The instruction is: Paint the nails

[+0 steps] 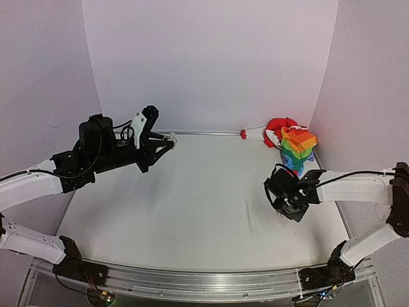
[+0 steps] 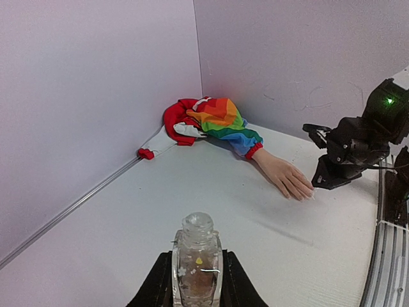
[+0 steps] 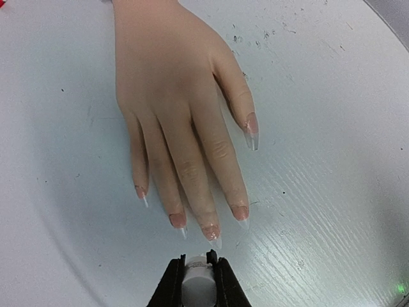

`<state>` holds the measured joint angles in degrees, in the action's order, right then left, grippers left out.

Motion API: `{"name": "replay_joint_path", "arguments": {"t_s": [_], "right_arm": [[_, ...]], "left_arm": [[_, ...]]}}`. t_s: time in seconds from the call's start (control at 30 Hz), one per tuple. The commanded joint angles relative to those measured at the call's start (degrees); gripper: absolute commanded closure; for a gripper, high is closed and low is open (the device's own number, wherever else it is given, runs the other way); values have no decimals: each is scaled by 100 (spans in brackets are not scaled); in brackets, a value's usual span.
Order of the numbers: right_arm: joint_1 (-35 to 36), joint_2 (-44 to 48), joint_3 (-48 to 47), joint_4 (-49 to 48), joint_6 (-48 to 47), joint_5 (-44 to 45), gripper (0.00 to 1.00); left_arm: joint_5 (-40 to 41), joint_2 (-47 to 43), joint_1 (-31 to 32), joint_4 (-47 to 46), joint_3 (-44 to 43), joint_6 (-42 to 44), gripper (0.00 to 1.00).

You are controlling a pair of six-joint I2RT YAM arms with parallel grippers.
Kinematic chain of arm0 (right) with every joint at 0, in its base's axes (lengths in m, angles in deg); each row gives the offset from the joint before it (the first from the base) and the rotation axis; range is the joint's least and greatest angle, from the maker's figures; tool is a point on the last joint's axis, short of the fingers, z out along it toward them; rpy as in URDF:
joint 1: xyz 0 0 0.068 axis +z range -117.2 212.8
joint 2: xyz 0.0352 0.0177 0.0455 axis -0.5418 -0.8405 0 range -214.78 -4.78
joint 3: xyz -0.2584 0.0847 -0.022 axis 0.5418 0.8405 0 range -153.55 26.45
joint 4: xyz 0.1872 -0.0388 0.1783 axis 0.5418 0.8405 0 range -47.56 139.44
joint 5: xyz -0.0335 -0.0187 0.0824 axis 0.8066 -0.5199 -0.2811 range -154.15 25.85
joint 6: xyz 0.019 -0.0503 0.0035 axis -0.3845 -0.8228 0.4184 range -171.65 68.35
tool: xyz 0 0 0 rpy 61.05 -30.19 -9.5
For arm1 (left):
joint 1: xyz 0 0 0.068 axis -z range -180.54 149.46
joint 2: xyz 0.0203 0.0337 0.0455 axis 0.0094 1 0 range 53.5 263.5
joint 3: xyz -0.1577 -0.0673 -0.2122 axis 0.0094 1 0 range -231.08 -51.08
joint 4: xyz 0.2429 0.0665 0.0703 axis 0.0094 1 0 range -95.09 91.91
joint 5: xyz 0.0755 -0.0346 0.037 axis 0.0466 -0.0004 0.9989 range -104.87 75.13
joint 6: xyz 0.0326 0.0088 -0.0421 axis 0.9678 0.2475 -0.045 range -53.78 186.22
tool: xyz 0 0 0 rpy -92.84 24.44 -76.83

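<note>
The pale fake hand [image 3: 169, 89] lies flat on the white table, fingers pointing at my right gripper [image 3: 199, 272]. That gripper is shut on a grey-white brush cap [image 3: 199, 284], just short of the middle finger's nail [image 3: 211, 231], which looks glittery. The index nail [image 3: 240, 213], ring nail [image 3: 177, 220], little nail [image 3: 140, 192] and thumb nail [image 3: 252, 125] have long clear tips. The brush itself is hidden. My left gripper [image 2: 198, 281] is shut on a small clear bottle [image 2: 197, 259], uncapped, held upright far from the hand [image 2: 287, 179]. From above, my right gripper [image 1: 287, 197] covers the hand.
The rainbow sleeve [image 1: 298, 148] with its red cuff [image 2: 254, 151] is bunched in the back right corner beside red and white cloth [image 1: 275, 131]. White walls close the table at back and sides. A metal rail [image 1: 192, 281] runs along the near edge.
</note>
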<state>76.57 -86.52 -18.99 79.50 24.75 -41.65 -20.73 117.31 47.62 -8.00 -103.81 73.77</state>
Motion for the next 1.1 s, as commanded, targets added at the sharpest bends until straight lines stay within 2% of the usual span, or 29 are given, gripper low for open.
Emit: {"name": "replay_joint_path", "arguments": {"t_s": [0.0,0.4,1.07], "right_arm": [[23,286,131,65,-68,244,100],[-87,-182,-97,81,18,455,100],[-96,-398,-255,138,16,523,100]], "left_arm": [[-46,-13,-34,-154,-82,46,100],[-46,-21,-35,-142,-76,47,100],[-41,-27,-34,-134,-74,65,100]]}}
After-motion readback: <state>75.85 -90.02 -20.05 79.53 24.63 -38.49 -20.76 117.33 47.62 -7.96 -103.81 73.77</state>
